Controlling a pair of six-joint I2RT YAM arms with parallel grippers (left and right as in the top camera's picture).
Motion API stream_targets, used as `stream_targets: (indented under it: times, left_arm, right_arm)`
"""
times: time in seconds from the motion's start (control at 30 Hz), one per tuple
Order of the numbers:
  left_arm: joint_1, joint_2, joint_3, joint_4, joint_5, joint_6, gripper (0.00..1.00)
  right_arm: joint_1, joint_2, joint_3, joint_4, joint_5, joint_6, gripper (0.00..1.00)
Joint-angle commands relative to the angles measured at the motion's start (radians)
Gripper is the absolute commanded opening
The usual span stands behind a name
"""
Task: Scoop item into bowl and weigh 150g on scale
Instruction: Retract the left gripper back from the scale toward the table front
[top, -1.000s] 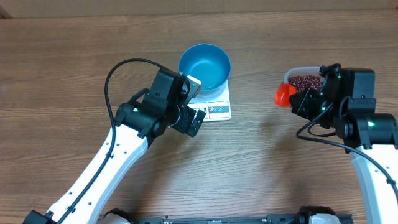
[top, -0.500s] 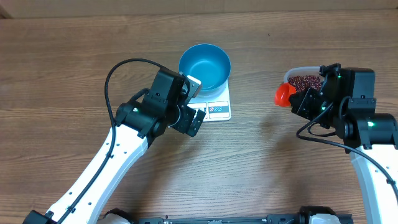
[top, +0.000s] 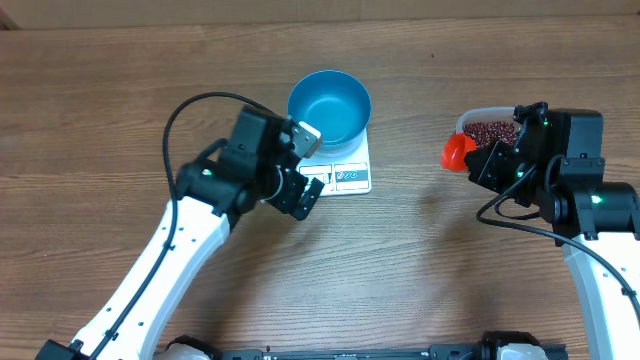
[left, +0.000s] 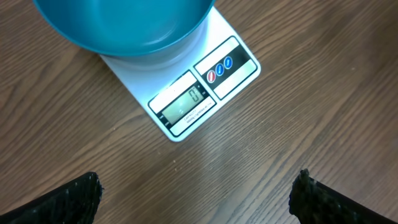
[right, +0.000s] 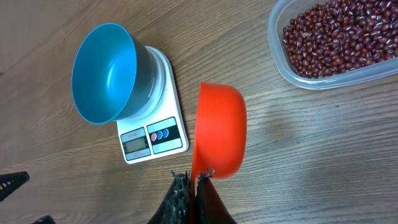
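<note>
The blue bowl (top: 330, 107) sits empty on the back part of the white scale (left: 205, 87), leaving the front panel uncovered, and the display there shows a single zero. The beans (right: 336, 37) are all in the clear tub (right: 292, 74) at the right side of the worktop (top: 120, 90), well apart from the bowl. None are visible on the wood or in the bowl.

The right tool (right: 193, 180) is clenched on the handle of an orange scoop (right: 219, 130). It holds the scoop just beside the tub on the side towards the scale, turned on edge with its rim towards the bowl. The hollow faces away from the wrist camera, so I cannot be sure it is empty, though at that tilt it probably holds nothing. The left tool (left: 196, 196) is released, its fingers spread wide, and hangs over bare wood just in front of the scale, touching nothing.

By my reading the set-up is finished and the scooping has not begun: the bowl is in place, the scale is zeroed, and the scoop is in hand with no beans moved. The next move falls to the left arm, drawing back from the scale. The right arm then needs to swing the scoop over the tub, turn the mouth down into the heap, then bring it up level so the load does not spill. After that it has to cross to the bowl and tip gently, since the last grams will need small pours
</note>
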Motion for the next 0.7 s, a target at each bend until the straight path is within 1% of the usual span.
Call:
stream_targets:
  times: [0.0, 0.17, 0.27, 0.37, 0.47, 0.53, 0.67]
  left_arm:
    - [0.046, -0.036, -0.010, 0.002, 0.148, 0.102, 1.00]
    - [0.070, -0.115, -0.078, 0.037, 0.139, 0.110, 0.99]
    - [0.082, -0.194, -0.183, 0.106, 0.138, 0.053, 1.00]
    - [0.068, -0.279, -0.296, 0.183, 0.131, 0.023, 1.00]
    - [0.031, -0.350, -0.415, 0.290, 0.043, -0.099, 1.00]
    - [0.009, -0.365, -0.486, 0.359, 0.003, -0.156, 1.00]
    - [-0.010, -0.330, -0.585, 0.483, -0.061, -0.171, 1.00]
  right_arm:
    - [-0.005, 0.001, 0.031, 0.007, 0.000, -0.001, 0.04]
    - [-0.005, 0.001, 0.031, 0.007, 0.000, 0.000, 0.04]
    - [-0.005, 0.001, 0.031, 0.007, 0.000, 0.000, 0.04]
    - [-0.005, 0.002, 0.031, 0.007, 0.000, 0.000, 0.04]
    - [-0.005, 0.002, 0.031, 0.007, 0.000, 0.000, 0.04]
    - [-0.005, 0.002, 0.031, 0.007, 0.000, 0.000, 0.04]
    - [-0.005, 0.003, 0.031, 0.011, 0.000, 0.000, 0.04]
